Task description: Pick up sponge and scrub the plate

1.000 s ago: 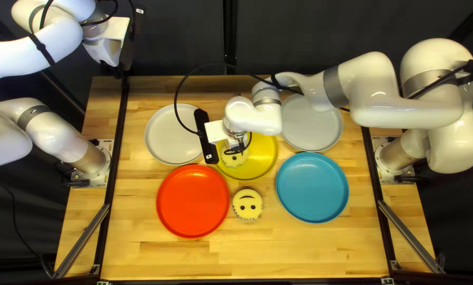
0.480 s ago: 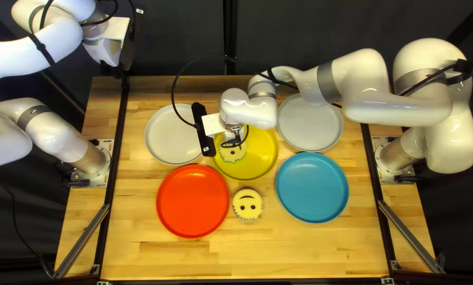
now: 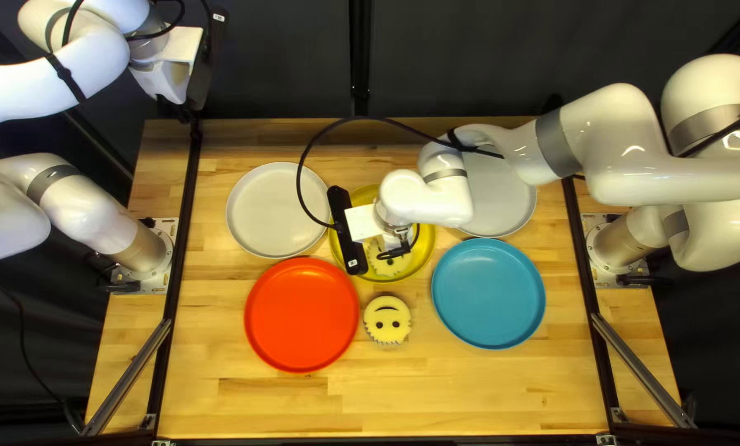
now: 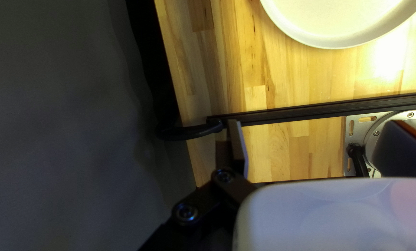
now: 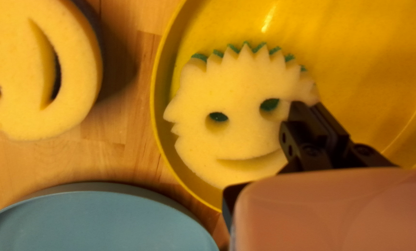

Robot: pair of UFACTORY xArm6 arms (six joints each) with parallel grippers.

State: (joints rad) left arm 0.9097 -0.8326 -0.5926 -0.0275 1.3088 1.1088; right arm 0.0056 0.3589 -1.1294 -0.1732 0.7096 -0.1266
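In the top left view my right gripper (image 3: 396,246) is low over the yellow plate (image 3: 424,248), above the spiky-edged smiling sponge (image 3: 384,265). In the right wrist view that gripper (image 5: 307,109) is shut on the edge of the spiky sponge (image 5: 235,121) beside one eye hole. This sponge lies flat inside the yellow plate (image 5: 356,60), near its rim, green layer underneath. My left gripper (image 3: 171,76) is raised beyond the table's far left corner; in the left wrist view it (image 4: 317,144) stands open with nothing between its fingers.
A round smiley sponge (image 3: 387,320) lies on the table between a red plate (image 3: 302,314) and a blue plate (image 3: 488,293). One pale plate (image 3: 272,211) is at the far left; another (image 3: 502,202) sits partly under my right arm.
My right gripper and the spiky sponge shifted slightly toward the far left, then moved right and toward the near edge within the yellow plate. The left arm stayed still.
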